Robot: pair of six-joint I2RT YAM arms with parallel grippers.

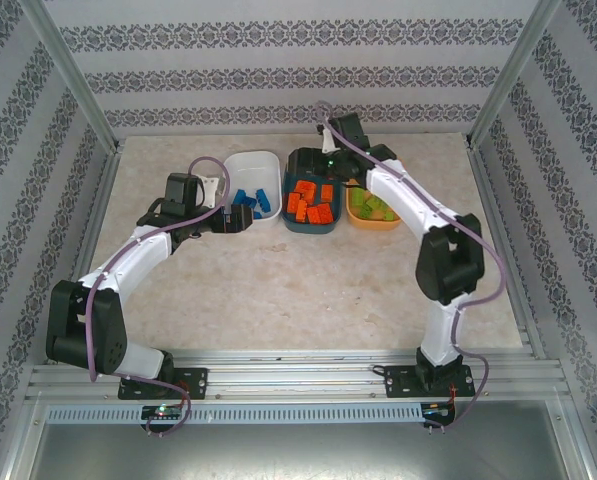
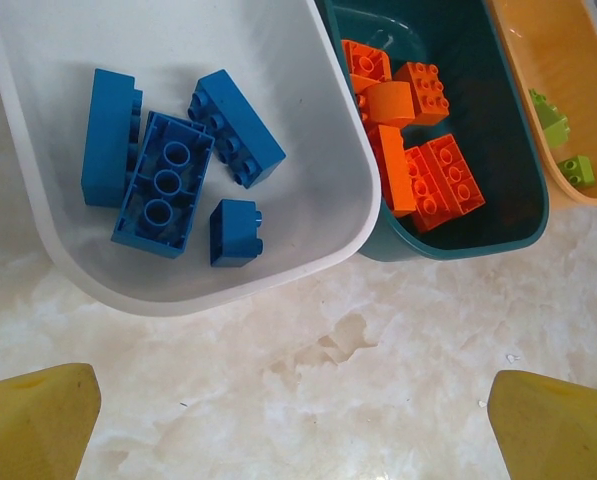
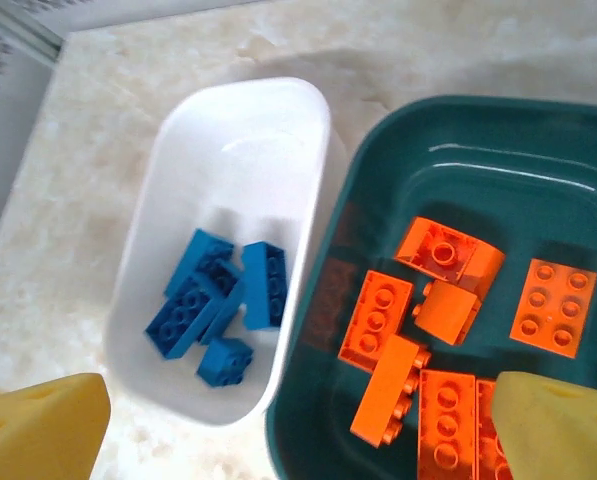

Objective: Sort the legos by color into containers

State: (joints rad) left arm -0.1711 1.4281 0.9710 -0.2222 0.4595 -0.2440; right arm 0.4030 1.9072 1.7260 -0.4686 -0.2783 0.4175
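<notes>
Marble tabletop [image 1: 308, 290]; left pincer [image 2: 296, 425] spread beside white tray [image 2: 308, 90], right pincer [image 3: 298, 430] spread above teal tray [image 3: 498, 140], both empty.

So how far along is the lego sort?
Looks done: blue studded plastic bricks sit in the white plastic tray, orange-red bricks in the dark teal tray, lime green bricks in the light orange tray. In hand: nothing; the left end effector and right end effector are both open and empty. Left: I see no loose bricks on the marble-look table, so probably just retracting the arms.
</notes>
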